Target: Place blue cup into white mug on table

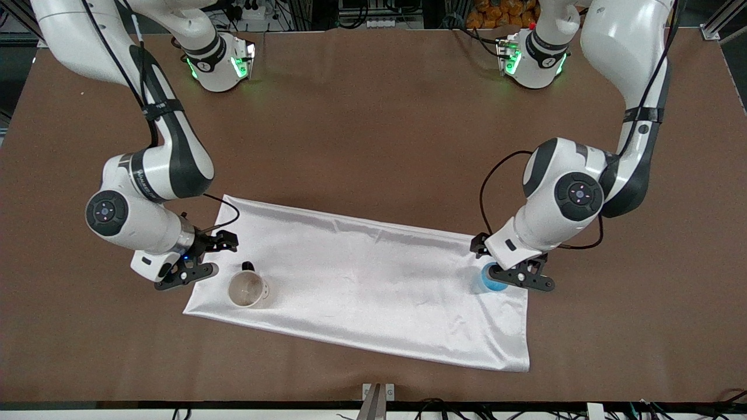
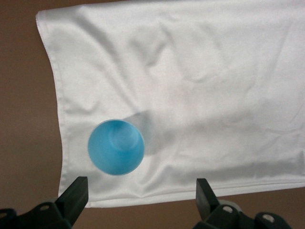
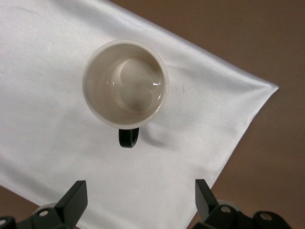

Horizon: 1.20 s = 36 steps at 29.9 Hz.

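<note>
Both jaws are sitting wide, gripping nothing. Left gripper is hanging over the blue cup, which is standing on the white cloth at the left arm's end. Right gripper is moving toward the white mug at the cloth's right-arm end. Task is looking barely begun: grasp, carry and drop all remaining. Front view is half hiding the cup; left wrist view is showing it whole, not between the fingers.

The front view looks down across the whole table toward the robots' bases, while each wrist view looks closely down on one end of the white cloth.
</note>
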Available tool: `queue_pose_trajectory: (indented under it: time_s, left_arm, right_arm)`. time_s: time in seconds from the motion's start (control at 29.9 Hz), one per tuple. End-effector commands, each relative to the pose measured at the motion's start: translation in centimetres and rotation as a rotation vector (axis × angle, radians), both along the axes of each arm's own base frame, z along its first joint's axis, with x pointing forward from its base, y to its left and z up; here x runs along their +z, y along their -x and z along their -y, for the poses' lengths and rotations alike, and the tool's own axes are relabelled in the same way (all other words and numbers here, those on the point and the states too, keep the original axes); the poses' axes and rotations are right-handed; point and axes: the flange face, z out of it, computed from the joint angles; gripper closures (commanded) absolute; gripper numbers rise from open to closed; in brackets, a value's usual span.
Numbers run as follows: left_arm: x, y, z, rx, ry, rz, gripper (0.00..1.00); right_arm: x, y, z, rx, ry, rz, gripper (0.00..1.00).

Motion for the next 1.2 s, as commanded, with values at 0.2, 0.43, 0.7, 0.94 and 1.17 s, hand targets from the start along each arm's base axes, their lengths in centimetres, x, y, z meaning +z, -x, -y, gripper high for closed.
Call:
queue_pose_trajectory:
  time_s: [0.2, 0.43, 0.7, 0.94, 1.17]
  left_arm:
    - [-4.4, -0.8, 1.3, -0.036, -0.007, 0.037, 0.00]
    - [-6.6, -0.8, 1.9, -0.062, -0.023, 0.053, 0.00]
    - [-8.8, -0.2, 1.9, -0.094, -0.062, 0.047, 0.00]
    - [-10.9, 0.6, 1.7, -0.097, -0.054, 0.051, 0.00]
    - [-12.0, 1.0, 1.5, -0.085, -0.055, 0.040, 0.00]
  right_arm:
    - [-4.5, 0.1, -1.1, 0.003, -0.004, 0.054, 0.00]
    - [-7.0, 0.2, -1.1, -0.001, -0.010, 0.098, 0.00]
    - [-7.9, -0.2, -2.3, 0.009, -0.025, 0.151, 0.00]
    - [-9.2, -0.4, -2.9, 0.012, -0.033, 0.187, 0.06]
    - [-9.4, -0.4, -3.1, 0.019, -0.030, 0.186, 0.60]
